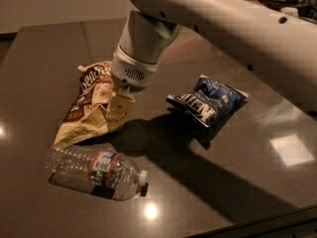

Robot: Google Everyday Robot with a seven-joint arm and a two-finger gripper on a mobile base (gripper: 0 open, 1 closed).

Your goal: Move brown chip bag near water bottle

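While claw (120,108) releases crinkly brown chip bag (85,110) | ribbed clear water bottle (94,170) lies just beside

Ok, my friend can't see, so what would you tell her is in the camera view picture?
A robot arm's gripper reaches down onto a crinkly brown chip bag lying on a dark table. A clear water bottle lies on its side close in front of the bag, and a dark blue chip bag sits farther toward the picture's right.

Brown chip bag (88,109): crumpled, lying flat, lower corner just above the bottle.
Water bottle (94,170): clear, on its side, white cap pointing right.
Gripper (119,108): at the bag's right edge.
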